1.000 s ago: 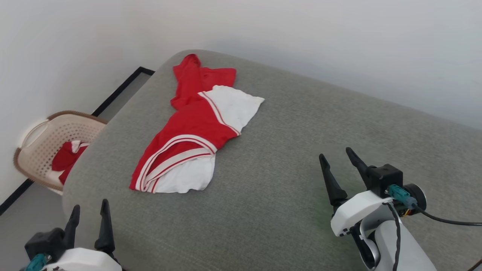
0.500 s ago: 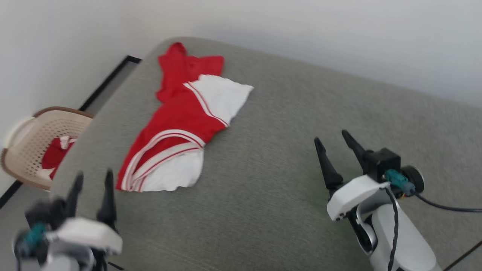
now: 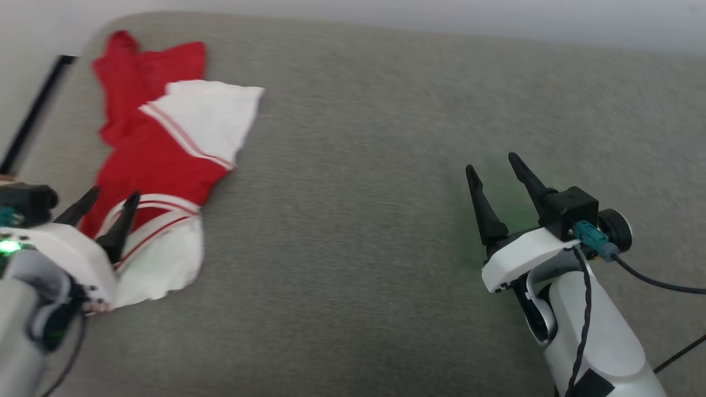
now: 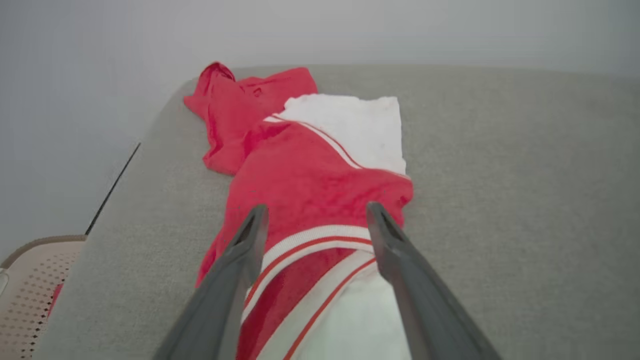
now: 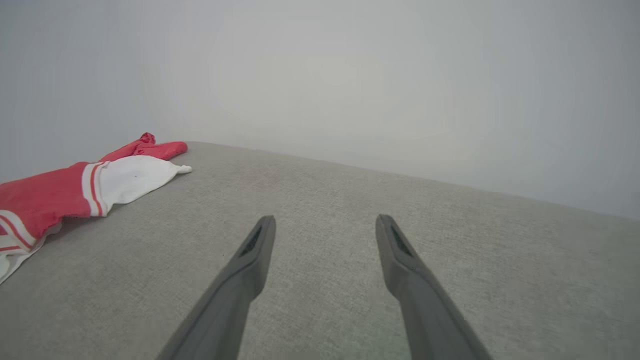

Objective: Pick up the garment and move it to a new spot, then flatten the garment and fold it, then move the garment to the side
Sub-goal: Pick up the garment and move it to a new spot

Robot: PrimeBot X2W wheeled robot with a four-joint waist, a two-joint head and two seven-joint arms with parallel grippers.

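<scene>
The garment [image 3: 160,160], a red jersey shirt with white sleeves and white-and-red stripe trim, lies crumpled at the left end of the grey cushion [image 3: 358,193]. Its black characters are hidden. My left gripper [image 3: 113,197] is open and hovers over the striped near end of the garment [image 4: 310,200], fingers [image 4: 250,235] apart with nothing between them. My right gripper [image 3: 491,165] is open over bare cushion at the right, far from the garment [image 5: 65,195].
A pale wall [image 3: 386,14] runs behind the cushion. A beige perforated basket [image 4: 27,295] stands on the floor off the cushion's left edge. A dark floor strip [image 3: 33,116] runs by the left edge. The cushion's middle and right are bare.
The head camera has swung right and down, shifting the whole scene left. My left gripper has come forward over the garment's striped end. The garment has not moved on the cushion.
</scene>
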